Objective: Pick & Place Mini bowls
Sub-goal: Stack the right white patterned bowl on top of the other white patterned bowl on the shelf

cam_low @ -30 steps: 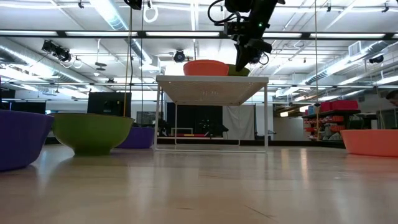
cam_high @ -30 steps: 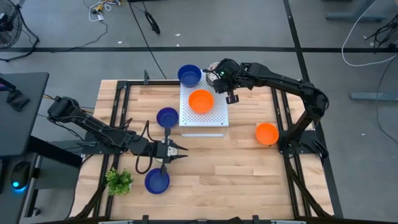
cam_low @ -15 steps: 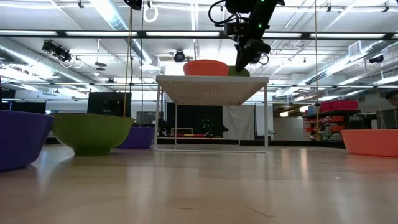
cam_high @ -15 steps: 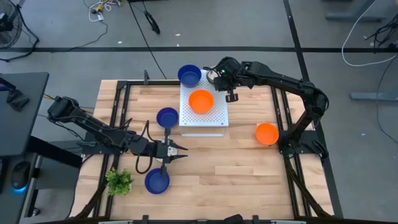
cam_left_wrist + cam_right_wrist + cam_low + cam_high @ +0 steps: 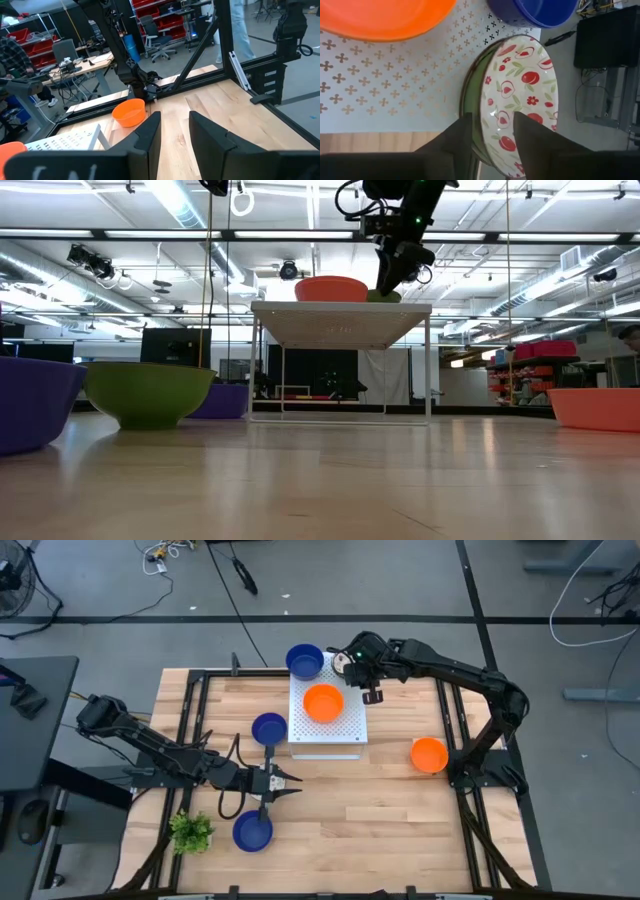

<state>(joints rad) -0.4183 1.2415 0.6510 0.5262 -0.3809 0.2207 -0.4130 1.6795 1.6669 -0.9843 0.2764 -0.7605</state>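
Observation:
A white mini bowl with red speckles and a green outer wall [image 5: 520, 95] sits on the far right corner of the white perforated board [image 5: 325, 725], beside an orange bowl [image 5: 323, 702]. My right gripper [image 5: 492, 117] hangs over it, open. One finger stands outside the bowl's rim and one inside. In the low view the gripper [image 5: 388, 278] is just above the bowl [image 5: 385, 296]. My left gripper [image 5: 292, 783] waits open near the table's middle, with nothing between its fingers [image 5: 175, 131]. My right gripper comes from above and stands astride the speckled bowl's near rim [image 5: 482, 142], one finger [image 5: 462, 145] by the green outer wall and one finger [image 5: 540, 150] over the inside. Whether either finger touches the bowl I cannot tell. The bowl rests on the board.
Blue bowls stand at the board's far left corner [image 5: 304, 661], at its left side [image 5: 268, 728] and near the front edge [image 5: 252, 831]. An orange bowl [image 5: 428, 754] lies right of the board. A small green plant [image 5: 190, 831] is front left. Black rails frame the table.

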